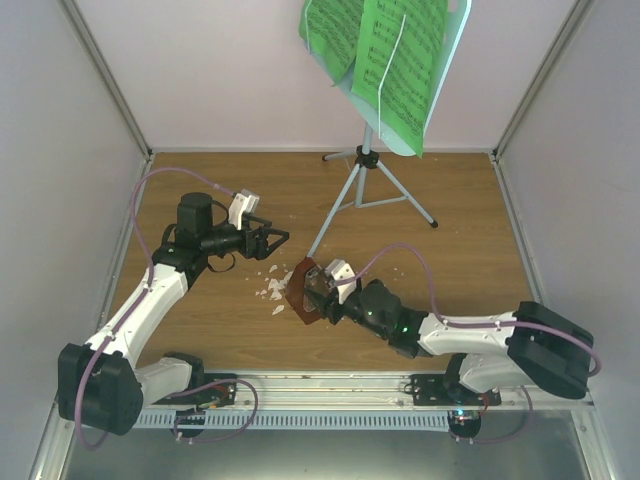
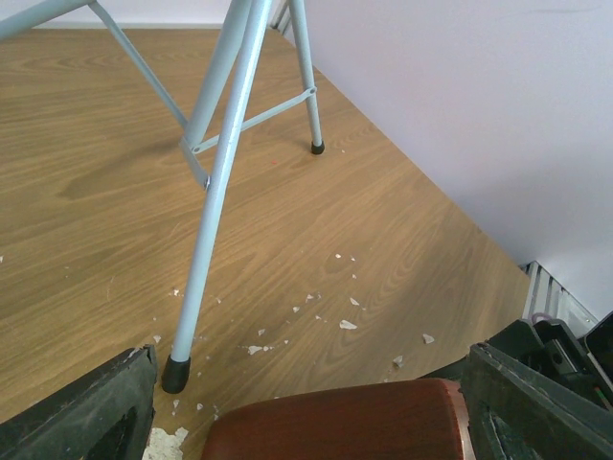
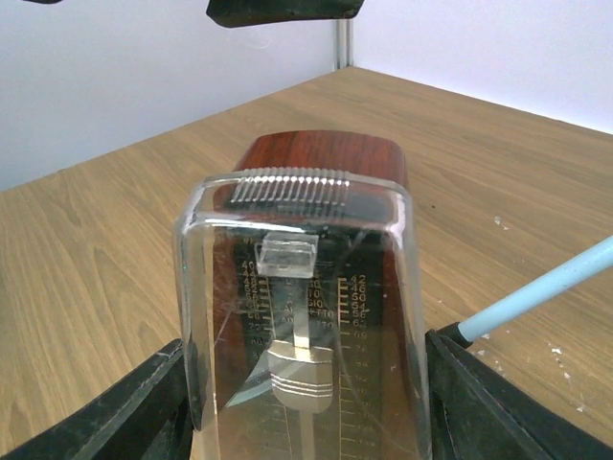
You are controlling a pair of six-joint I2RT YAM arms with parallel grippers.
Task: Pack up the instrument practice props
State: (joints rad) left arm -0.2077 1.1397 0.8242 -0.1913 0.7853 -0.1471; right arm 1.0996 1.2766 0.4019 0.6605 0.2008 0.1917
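Right wrist view: right gripper clamps metronome; left gripper spread apart.

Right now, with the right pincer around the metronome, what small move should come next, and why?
Probably press the clear cover onto the metronome, then let go. The right pincer seems closed on its sides, so the grip looks ready. A stand leg ends close beside it, so a sideways pull might strike that leg. The left pincer hangs open, empty.

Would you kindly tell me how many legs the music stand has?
3: one leg points left, one right, one forward, ending beside the metronome.
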